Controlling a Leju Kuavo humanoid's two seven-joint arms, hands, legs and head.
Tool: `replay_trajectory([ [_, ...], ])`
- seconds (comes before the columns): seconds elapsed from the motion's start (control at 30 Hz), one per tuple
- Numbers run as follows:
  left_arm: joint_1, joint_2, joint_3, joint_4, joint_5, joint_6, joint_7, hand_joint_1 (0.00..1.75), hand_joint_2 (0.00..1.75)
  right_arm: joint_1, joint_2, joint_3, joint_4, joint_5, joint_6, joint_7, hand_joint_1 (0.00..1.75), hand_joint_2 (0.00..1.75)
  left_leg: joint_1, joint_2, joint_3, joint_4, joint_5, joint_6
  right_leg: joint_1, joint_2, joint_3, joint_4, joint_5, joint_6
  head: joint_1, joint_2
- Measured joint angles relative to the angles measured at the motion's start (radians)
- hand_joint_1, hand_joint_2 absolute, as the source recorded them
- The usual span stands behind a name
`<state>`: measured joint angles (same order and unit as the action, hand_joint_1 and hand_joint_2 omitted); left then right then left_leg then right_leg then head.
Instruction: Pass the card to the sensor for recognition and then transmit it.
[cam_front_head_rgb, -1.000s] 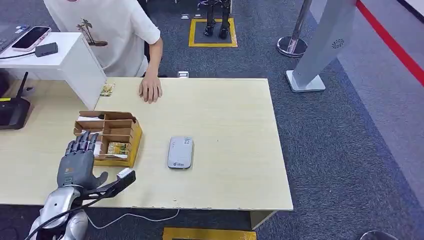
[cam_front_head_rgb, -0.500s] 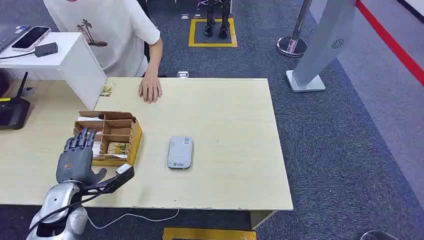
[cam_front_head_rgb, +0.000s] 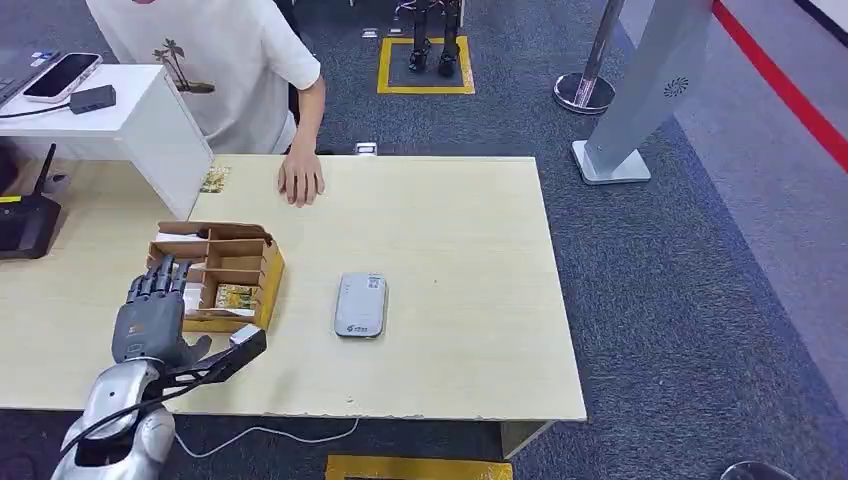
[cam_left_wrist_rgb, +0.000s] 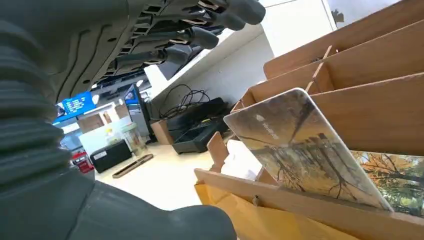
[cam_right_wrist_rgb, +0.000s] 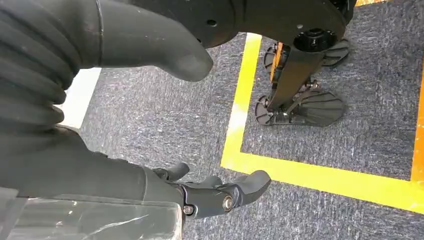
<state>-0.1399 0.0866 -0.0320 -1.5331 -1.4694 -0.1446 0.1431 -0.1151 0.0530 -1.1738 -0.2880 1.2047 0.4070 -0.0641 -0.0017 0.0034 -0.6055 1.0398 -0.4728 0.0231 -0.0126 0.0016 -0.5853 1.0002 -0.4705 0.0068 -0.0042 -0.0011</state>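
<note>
While unheld, glossy rectangular card

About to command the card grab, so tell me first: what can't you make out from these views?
- Card: lower edge hidden behind the box front wall, left wrist view; tiny in the head view.
- Left hand: its fingers cover the box's near-left compartments, head view.
- Sensor: markings too small to read, head view.
- Right hand: hangs over the floor.

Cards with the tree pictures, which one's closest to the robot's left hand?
The card standing in the wooden box, beside the left hand; another is in the box next to it, and one more lies flat by the white stand.
</note>
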Motion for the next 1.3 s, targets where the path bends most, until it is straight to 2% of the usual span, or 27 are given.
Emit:
replay_trajectory([
  [1.2,-0.078,-0.037,0.012,0.119,-0.003,0.000,-0.012,0.00,1.75,-0.017,0.000,0.019,0.000,0.019,0.000,0.011,0.00,1.75,0.000,0.000,0.000,0.000,0.000,0.000,0.000,0.000,0.000,0.000,0.000,0.000,0.000,0.000],
  [1.23,-0.078,-0.038,0.012,0.121,-0.003,0.000,-0.013,0.16,1.75,-0.018,0.000,0.019,0.000,0.019,0.000,0.011,0.00,1.75,0.000,0.000,0.000,0.000,0.000,0.000,0.000,0.000,0.000,0.000,0.000,0.000,0.000,0.000],
  [1.27,-0.078,-0.039,0.012,0.122,-0.003,0.000,-0.013,0.73,1.75,-0.017,0.000,0.019,0.000,0.019,0.000,0.011,0.00,1.75,0.000,0.000,0.000,0.000,0.000,0.000,0.000,0.000,0.000,0.000,0.000,0.000,0.000,0.000],
  [1.3,-0.079,-0.039,0.012,0.122,-0.003,0.000,-0.016,0.59,1.75,-0.017,0.000,0.019,0.000,0.019,0.000,0.011,0.00,1.75,0.000,0.000,0.000,0.000,0.000,0.000,0.000,0.000,0.000,0.000,0.000,0.000,0.000,0.000],
])
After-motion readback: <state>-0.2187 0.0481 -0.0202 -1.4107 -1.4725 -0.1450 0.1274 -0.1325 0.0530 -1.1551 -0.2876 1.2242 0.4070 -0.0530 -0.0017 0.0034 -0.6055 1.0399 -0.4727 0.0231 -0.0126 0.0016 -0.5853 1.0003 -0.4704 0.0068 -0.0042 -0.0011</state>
